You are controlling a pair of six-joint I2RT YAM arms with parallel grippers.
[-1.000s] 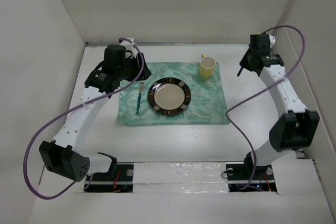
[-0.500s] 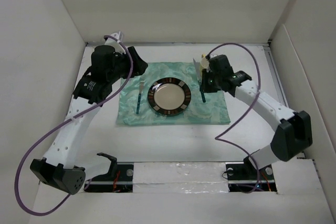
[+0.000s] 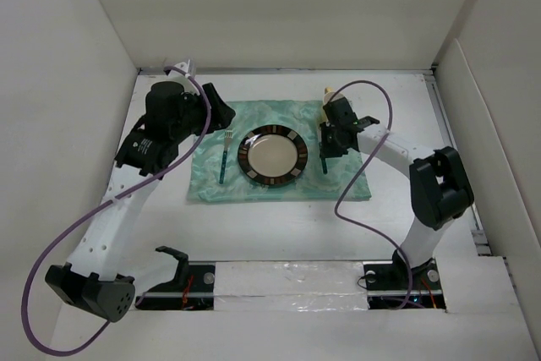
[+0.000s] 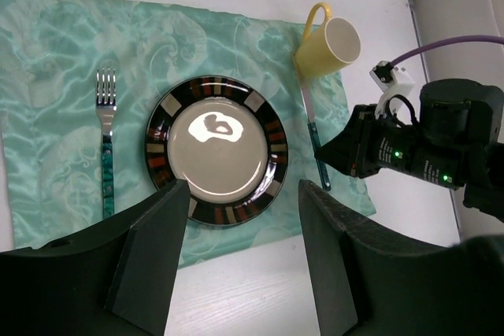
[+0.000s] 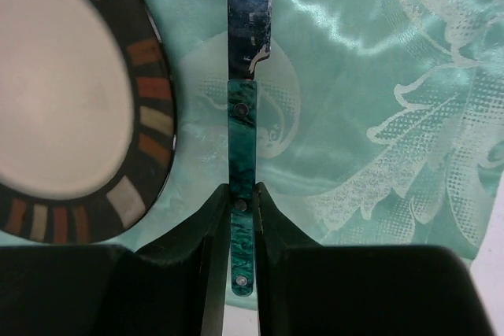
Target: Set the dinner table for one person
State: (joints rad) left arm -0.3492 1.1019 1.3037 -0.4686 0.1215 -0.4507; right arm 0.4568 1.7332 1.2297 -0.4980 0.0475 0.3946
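Note:
The dinner table [image 3: 279, 226] is a white top with a mottled green mat [image 3: 338, 182] on it. A dark-rimmed plate [image 3: 271, 156] sits mid-mat, with a green-handled fork [image 3: 224, 158] to its left. My right gripper [image 3: 328, 146] is shut on the green handle of a knife [image 5: 242, 116], held low along the mat just right of the plate [image 5: 71, 108]. I cannot tell if the knife touches the cloth. A yellow mug [image 4: 331, 46] stands at the mat's back right. My left gripper [image 3: 218, 107] is open and empty, high over the mat's left rear.
Upright white panels [image 3: 76, 82] edge the table on the left, back and right. The right arm's purple cable [image 3: 372, 150] loops over the mat's right side. Bare white tabletop [image 4: 260, 289] lies in front of the mat.
My right arm swung in from the back right and came down with the knife beside the plate's right edge. My left arm rose slightly.

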